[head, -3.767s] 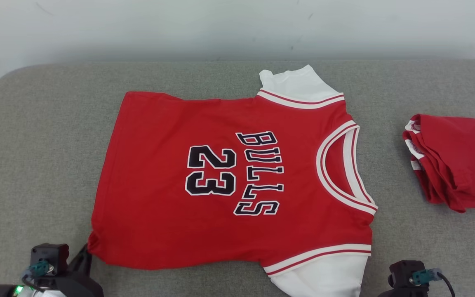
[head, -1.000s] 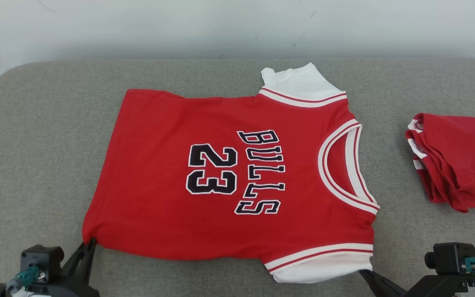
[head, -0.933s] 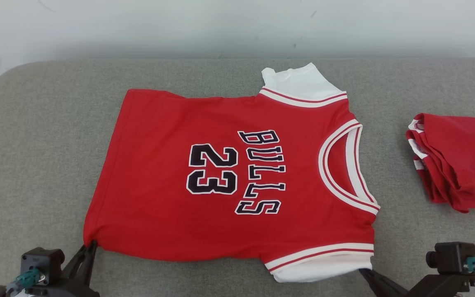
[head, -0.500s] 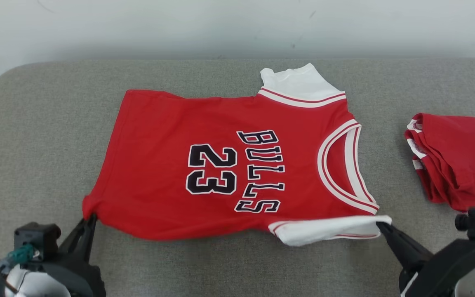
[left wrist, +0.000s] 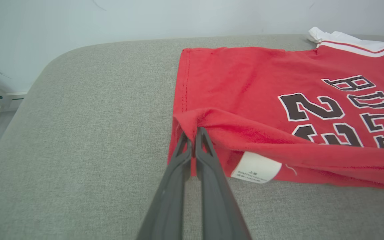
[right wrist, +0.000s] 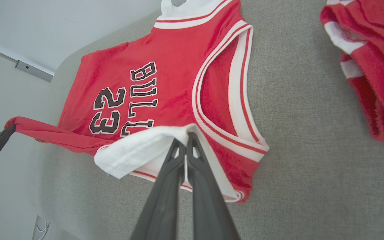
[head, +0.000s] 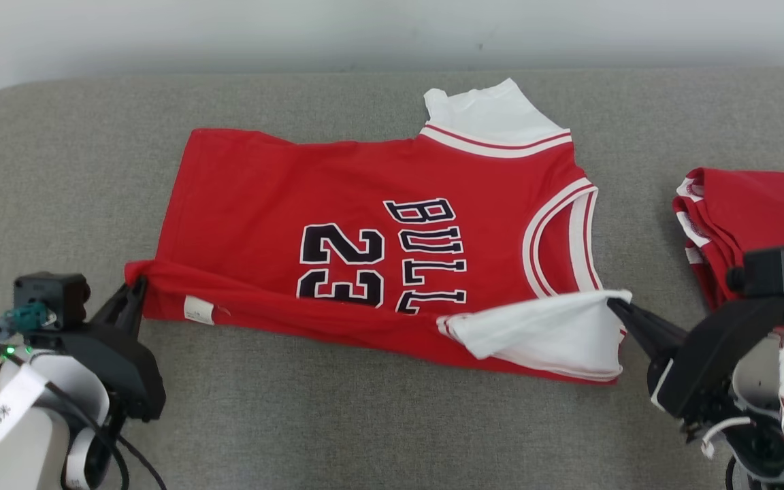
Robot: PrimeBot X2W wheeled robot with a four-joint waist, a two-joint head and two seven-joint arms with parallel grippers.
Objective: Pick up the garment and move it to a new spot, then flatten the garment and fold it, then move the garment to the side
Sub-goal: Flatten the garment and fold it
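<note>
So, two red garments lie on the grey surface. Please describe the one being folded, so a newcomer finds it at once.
On the grey padded surface, look at the middle: the red jersey lies spread there, its near edge pinched up by the left gripper and the right gripper. Unlike the folded red garment at the right, it shows black BULLS and 23 lettering.

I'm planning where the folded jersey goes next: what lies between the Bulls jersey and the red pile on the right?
Bare grey cushion separates the jersey from the red pile. The right wrist view shows this most clearly.
</note>
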